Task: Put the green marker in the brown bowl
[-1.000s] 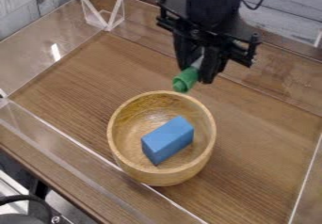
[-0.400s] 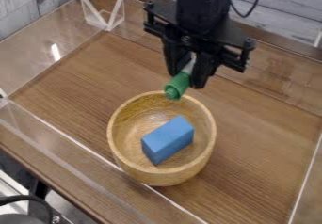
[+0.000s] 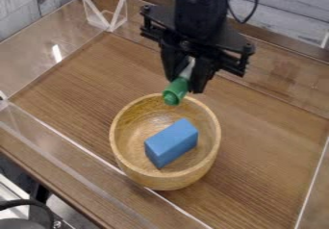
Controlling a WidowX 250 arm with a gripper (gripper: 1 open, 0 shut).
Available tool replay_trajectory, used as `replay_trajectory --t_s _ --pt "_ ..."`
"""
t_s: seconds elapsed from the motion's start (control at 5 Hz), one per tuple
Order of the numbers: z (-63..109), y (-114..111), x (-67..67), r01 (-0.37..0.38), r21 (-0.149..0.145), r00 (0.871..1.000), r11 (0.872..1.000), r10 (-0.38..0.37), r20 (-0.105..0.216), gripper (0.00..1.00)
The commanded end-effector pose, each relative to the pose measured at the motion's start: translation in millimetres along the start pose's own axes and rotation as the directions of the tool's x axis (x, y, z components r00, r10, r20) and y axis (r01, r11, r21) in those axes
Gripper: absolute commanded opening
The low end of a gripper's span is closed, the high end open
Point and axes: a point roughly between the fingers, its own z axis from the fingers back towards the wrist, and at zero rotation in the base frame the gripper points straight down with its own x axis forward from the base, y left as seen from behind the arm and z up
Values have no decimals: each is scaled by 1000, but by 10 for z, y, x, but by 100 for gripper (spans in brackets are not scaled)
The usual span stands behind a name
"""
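- I have the fingers clamped on the marker, which hangs green end down over the bowl's far rim.
- I hold it well tilted, I judge, its green end pointing down to the left.
- A blue block lies in the bowl, so I'd release clear of it.

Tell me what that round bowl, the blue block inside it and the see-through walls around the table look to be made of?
The brown bowl looks like light wood with a smooth finish: faint grain, thick rim. The blue block is probably matte plastic or painted wood; its flat, even colour leaves that open. The clear walls seem to be acrylic or similar plastic sheet: transparent, with bright glints.
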Motion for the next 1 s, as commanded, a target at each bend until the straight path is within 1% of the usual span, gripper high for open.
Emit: replay_trajectory --t_s 0.0,0.4,0.8 --pt "87 30 12 -12 2 999 1000 12 44 0" --pt "62 46 -23 -31 16 999 999 30 42 0" --pt "37 54 -32 -40 26 998 999 39 42 0"
